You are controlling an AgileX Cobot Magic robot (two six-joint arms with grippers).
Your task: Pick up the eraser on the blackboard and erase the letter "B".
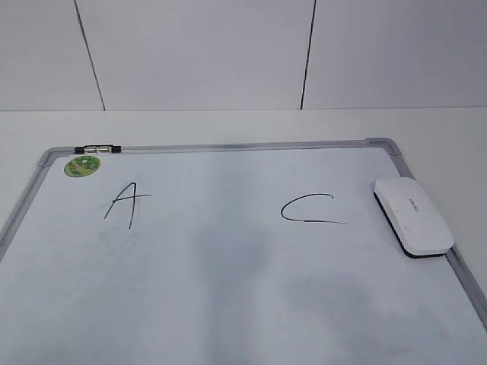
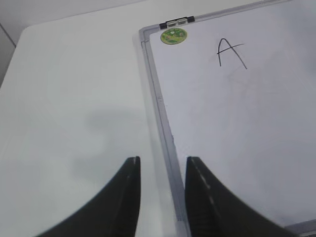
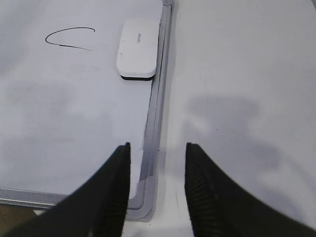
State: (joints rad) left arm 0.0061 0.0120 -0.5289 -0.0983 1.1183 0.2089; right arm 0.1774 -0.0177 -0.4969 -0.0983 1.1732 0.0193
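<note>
The blackboard (image 1: 228,289) is a white board with a grey frame lying flat on the table. A black "A" (image 1: 125,202) and a black "C" (image 1: 308,209) are on it; no "B" shows between them, only faint smudging. The white eraser (image 1: 412,214) lies on the board's right edge, also seen in the right wrist view (image 3: 138,47). My left gripper (image 2: 162,165) is open and empty above the board's left frame (image 2: 163,123). My right gripper (image 3: 158,150) is open and empty above the board's near right corner (image 3: 148,192). Neither gripper shows in the exterior view.
A round green sticker (image 1: 82,165) and a black-and-silver clip (image 1: 97,148) sit at the board's far left corner. White tabletop (image 3: 237,98) lies right of the board and left of it (image 2: 74,98). A panelled white wall (image 1: 228,53) stands behind.
</note>
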